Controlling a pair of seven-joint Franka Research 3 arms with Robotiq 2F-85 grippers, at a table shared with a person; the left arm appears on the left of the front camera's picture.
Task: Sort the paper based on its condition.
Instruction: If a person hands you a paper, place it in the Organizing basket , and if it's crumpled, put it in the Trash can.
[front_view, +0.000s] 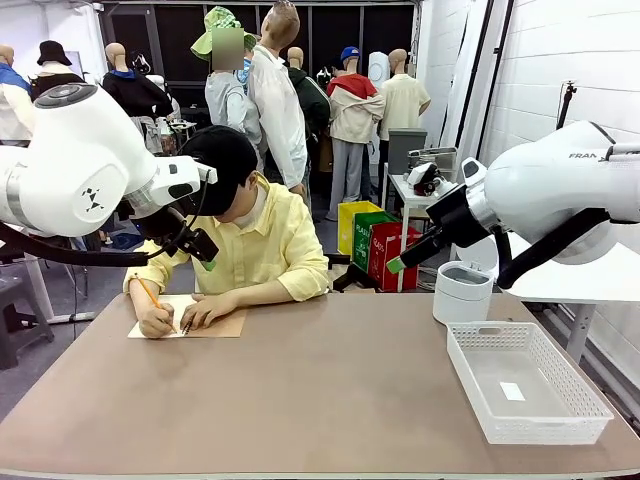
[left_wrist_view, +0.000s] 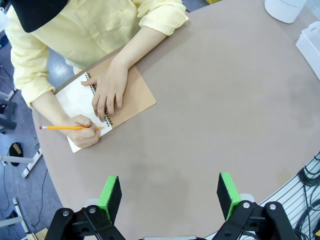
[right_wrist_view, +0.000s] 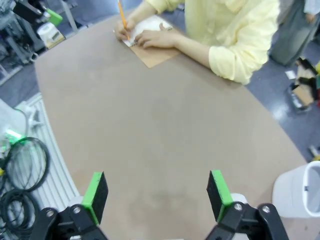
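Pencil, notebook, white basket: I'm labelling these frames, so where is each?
pencil (left_wrist_view: 57, 127), left wrist view, bare orange shaft.
notebook (left_wrist_view: 135, 99), left wrist view, tan cover.
white basket (front_view: 550, 432), front view, near wall.

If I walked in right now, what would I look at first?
Probably the person in the yellow shirt at the far side of the table, writing with an orange pencil in a spiral notebook. Next, the robot's left gripper and right gripper, both hanging open above the table. A white basket sits on the table's right side.
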